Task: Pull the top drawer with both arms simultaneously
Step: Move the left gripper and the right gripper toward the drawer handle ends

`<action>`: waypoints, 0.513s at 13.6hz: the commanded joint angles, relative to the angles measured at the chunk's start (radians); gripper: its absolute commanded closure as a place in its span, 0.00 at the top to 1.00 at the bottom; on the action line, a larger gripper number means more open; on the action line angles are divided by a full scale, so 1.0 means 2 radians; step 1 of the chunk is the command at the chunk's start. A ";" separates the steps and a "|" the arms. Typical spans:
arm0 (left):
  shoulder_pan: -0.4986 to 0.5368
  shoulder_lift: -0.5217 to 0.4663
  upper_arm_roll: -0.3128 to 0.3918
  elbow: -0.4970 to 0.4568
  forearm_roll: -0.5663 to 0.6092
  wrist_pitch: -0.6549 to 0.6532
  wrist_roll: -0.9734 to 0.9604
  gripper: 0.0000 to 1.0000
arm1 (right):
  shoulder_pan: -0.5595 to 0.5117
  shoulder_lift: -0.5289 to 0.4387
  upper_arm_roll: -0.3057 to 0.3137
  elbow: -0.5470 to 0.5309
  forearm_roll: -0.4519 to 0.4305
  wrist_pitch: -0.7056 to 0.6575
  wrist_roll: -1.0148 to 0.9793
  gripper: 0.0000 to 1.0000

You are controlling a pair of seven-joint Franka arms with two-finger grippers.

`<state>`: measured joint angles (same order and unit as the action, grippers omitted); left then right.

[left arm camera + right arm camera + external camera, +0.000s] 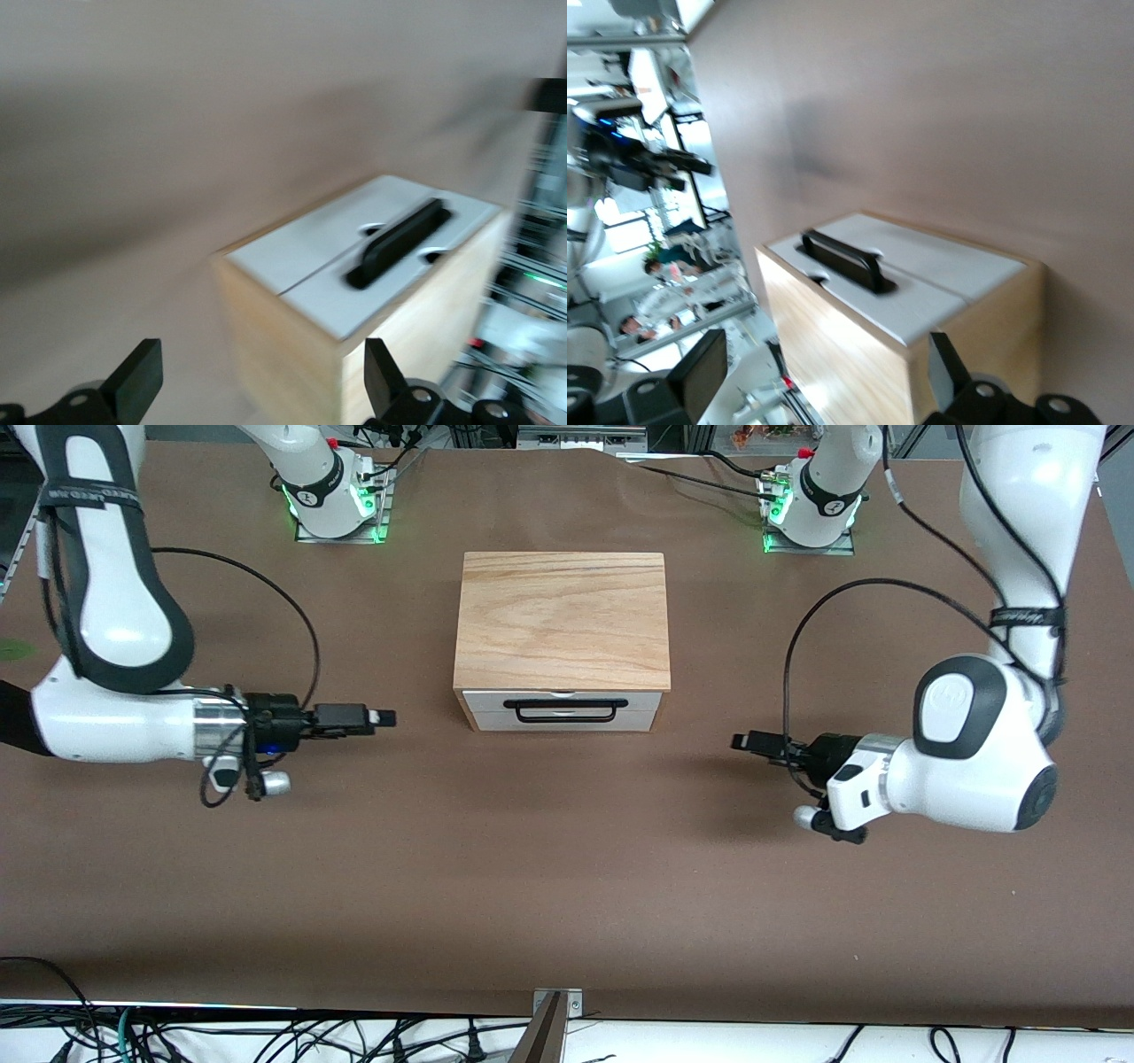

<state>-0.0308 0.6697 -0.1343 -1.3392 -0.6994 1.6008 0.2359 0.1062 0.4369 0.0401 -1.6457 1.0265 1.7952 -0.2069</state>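
The cabinet (562,615) stands in the middle of the table under a pale wooden top slab. Its top drawer (493,701) has a white front and a black wire handle (564,710), and it sits flush and shut. My right gripper (387,717) hovers high over the table toward the right arm's end, level with the drawer front, pointing at the cabinet. It is open and empty (824,372). My left gripper (738,740) hovers toward the left arm's end, also pointing at the cabinet. It is open and empty (261,381). Both wrist views show the white front and the handle (399,241) (843,259).
The brown table (567,868) stretches wide between the cabinet and the front camera. The green-lit arm bases (337,505) (811,514) stand along the edge farthest from that camera. Black cables loop from both arms. A lower white drawer front (496,722) sits under the top one.
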 commanded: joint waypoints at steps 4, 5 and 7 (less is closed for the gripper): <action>-0.021 0.044 0.001 -0.039 -0.114 0.052 0.104 1.00 | 0.027 0.052 0.001 -0.001 0.161 0.021 -0.123 0.99; -0.024 0.045 0.001 -0.059 -0.143 0.064 0.130 1.00 | 0.030 0.054 0.001 -0.010 0.172 0.019 -0.143 0.99; -0.031 0.044 0.001 -0.093 -0.188 0.081 0.157 1.00 | 0.034 0.053 0.019 -0.041 0.189 0.026 -0.192 0.98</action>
<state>-0.0830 0.7821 -0.1355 -1.4483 -1.0016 1.7302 0.4792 0.1667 0.5587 0.0535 -1.6671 1.3597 1.8368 -0.5048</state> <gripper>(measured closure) 0.000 0.013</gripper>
